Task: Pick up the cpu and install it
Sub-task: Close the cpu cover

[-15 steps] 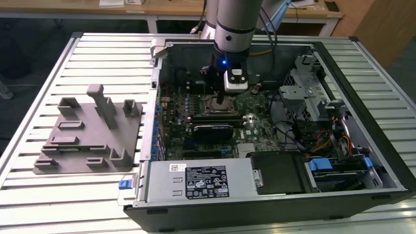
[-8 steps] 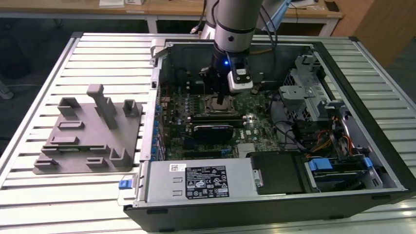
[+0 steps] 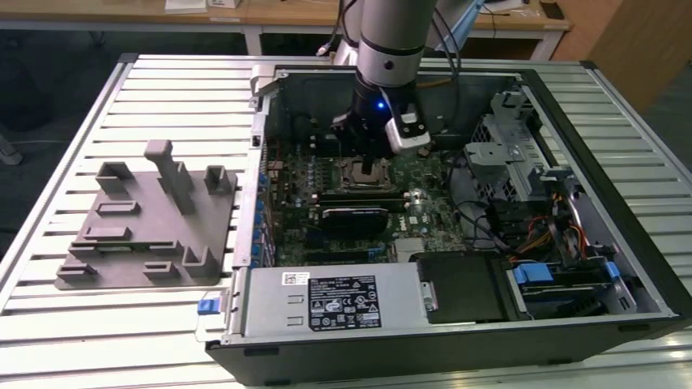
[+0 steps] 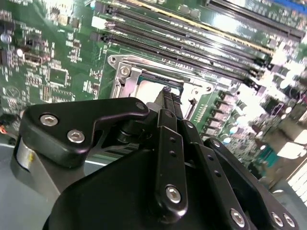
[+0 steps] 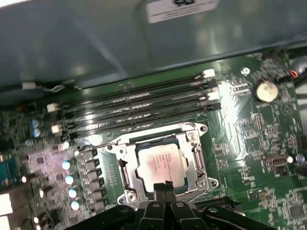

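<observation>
Clenched empty pincer over the cpu in its socket; case on slatted metal table, wooden desks behind.

Wide look from the exterior view: a silver table of long ribbed metal slats runs right across, and its ridges catch the light in pale streaks. Behind it, along the far edge, there's a light wooden desk on white legs, with a few white papers lying on top. Over at the exterior view's left the floor is dark, almost black, under that desk. Swing to the exterior view's right and a warm brown wooden panel stands upright, with the floor beside it showing bluish grey.
</observation>
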You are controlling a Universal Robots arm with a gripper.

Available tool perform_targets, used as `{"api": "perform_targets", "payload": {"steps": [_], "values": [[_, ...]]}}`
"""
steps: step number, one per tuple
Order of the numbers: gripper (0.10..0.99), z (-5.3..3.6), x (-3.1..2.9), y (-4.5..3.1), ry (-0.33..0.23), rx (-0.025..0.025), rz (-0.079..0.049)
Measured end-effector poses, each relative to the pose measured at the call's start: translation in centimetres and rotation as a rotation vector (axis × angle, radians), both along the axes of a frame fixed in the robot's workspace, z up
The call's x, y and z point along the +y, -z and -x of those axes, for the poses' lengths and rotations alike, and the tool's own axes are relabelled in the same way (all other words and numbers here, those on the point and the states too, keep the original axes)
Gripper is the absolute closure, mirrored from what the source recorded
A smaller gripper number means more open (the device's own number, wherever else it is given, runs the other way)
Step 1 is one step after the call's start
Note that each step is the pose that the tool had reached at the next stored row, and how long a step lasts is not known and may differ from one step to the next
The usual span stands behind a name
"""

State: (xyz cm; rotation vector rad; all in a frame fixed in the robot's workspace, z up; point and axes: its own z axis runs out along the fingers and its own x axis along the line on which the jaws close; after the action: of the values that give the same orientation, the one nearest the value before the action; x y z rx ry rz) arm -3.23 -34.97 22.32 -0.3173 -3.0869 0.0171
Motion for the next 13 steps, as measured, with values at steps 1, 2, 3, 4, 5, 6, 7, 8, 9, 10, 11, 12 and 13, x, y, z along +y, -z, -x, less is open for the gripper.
{"api": "perform_targets", "payload": {"steps": [1,2,3,4,5,6,7,8,9,10,11,12,13], "values": [[0.98,0.0,0.0,0.0,-0.018,0.0,0.0],[0.98,0.0,0.0,0.0,-0.036,0.0,0.0],[0.98,0.0,0.0,0.01,-0.054,0.0,0.0],[0.98,0.0,0.0,0.01,-0.072,0.0,0.0],[0.98,0.0,0.0,0.01,-0.09,0.0,0.0],[0.98,0.0,0.0,0.01,-0.109,-0.0001,0.0],[0.98,0.0,0.0,0.02,-0.128,0.0,0.0],[0.98,0.0,0.0,0.02,-0.146,-0.0001,0.0],[0.98,0.0,0.0,0.02,-0.164,0.0,0.0],[0.98,0.0,0.0,0.02,-0.182,0.0,0.0],[0.98,0.0,0.0,0.02,-0.2,0.0,0.0],[0.98,0.0,0.0,0.03,-0.217,0.0,0.0],[0.98,0.0,0.0,0.03,-0.236,-0.0001,0.0]]}}
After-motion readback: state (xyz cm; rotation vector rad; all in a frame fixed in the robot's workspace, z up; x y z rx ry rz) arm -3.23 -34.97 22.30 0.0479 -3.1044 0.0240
